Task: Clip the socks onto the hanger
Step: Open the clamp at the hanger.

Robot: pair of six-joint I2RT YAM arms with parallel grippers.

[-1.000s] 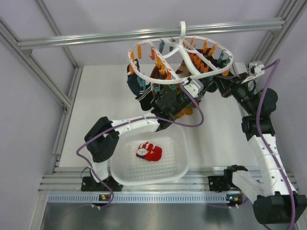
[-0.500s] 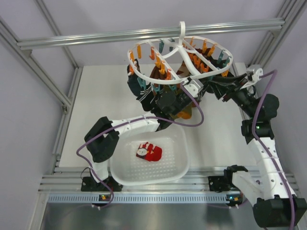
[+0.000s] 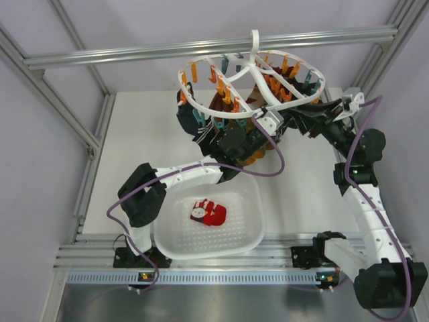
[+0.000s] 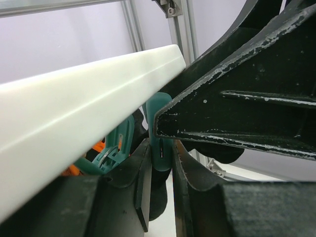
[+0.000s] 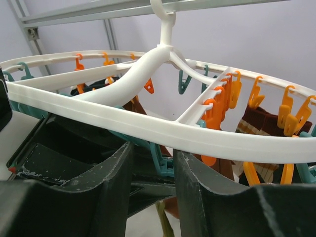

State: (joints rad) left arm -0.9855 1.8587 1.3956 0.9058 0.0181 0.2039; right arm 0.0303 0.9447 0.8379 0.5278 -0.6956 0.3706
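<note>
Top external, hanger [image 3: 253,67]: swinging if arms are pushing its rim.
Basket [image 3: 208,253]: holding the socks [image 3: 208,212], both lying unclipped.
Left gripper [image 4: 161,182]: seemingly pinching teal clip [image 4: 160,140], slipping being the risk.
Right gripper [image 5: 152,187]: fingers standing parted beneath rim.

No text, brand, number or sign can be read in any view. The only marking is a small white and dark patch on the red socks [image 3: 209,212] lying in the white basket [image 3: 175,247] at the near side of the surface, and it is too small to make out.
</note>
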